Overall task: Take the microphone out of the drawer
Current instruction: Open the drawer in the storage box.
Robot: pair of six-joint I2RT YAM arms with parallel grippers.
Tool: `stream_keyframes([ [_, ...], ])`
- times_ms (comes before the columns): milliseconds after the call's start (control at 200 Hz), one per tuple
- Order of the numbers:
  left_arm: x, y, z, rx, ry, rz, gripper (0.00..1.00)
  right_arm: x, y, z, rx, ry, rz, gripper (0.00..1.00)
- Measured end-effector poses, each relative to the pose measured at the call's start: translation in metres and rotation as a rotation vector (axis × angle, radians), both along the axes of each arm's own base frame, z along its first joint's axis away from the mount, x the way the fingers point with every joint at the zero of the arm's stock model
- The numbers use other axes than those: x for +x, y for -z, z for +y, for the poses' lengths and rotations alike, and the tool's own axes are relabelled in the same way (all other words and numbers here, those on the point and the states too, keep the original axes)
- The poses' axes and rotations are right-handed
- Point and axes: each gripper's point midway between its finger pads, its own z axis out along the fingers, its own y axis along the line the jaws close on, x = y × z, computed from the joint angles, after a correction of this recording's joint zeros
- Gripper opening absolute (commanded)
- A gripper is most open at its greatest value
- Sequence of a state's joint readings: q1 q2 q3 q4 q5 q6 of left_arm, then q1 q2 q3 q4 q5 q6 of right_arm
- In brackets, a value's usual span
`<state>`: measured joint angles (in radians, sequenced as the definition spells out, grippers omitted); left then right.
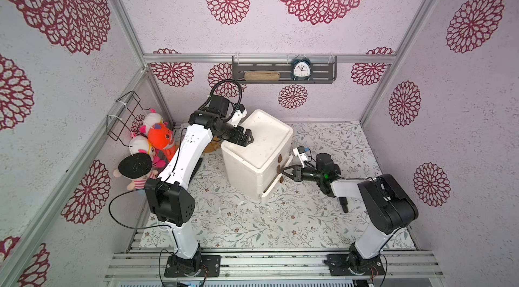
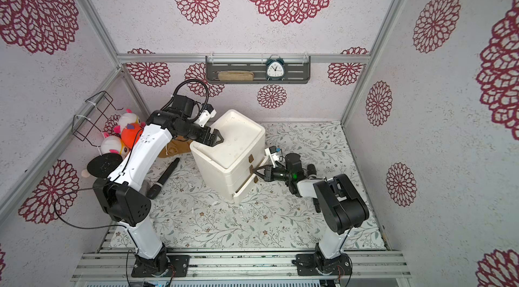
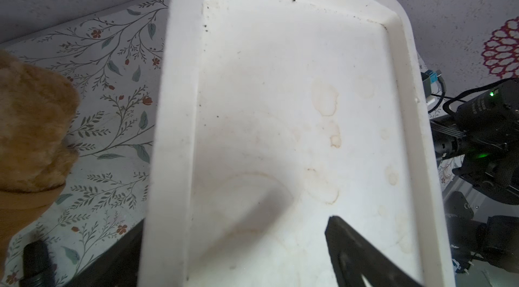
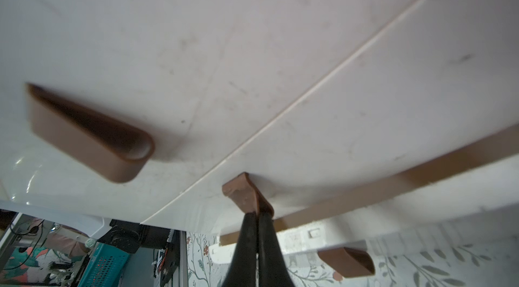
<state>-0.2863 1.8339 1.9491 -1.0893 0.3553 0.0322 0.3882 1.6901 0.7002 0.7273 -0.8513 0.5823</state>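
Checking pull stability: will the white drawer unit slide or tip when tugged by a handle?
Probably light: the drawer unit looks like plastic, so it may slide on the floral mat. Tall, it might tip toward the right hand, shut on a brown handle. The open left hand above its top could brace it.

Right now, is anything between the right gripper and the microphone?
Yes, the white drawer unit: the right gripper pinches a drawer handle on its front, and the microphone lies on the table beyond it.
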Motion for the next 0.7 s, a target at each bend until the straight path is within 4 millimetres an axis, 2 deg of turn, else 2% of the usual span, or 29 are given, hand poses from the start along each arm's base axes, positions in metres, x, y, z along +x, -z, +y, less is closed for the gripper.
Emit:
stream_keyframes([
  [315, 0.000, 0.000, 0.000, 0.005, -0.005, 0.000, 0.97, -0.002, 0.001, -0.010, -0.101, 0.075, 0.000, 0.00],
  [700, 0.000, 0.000, 0.000, 0.005, -0.010, 0.001, 0.97, -0.014, 0.004, -0.038, -0.252, 0.189, 0.037, 0.00],
])
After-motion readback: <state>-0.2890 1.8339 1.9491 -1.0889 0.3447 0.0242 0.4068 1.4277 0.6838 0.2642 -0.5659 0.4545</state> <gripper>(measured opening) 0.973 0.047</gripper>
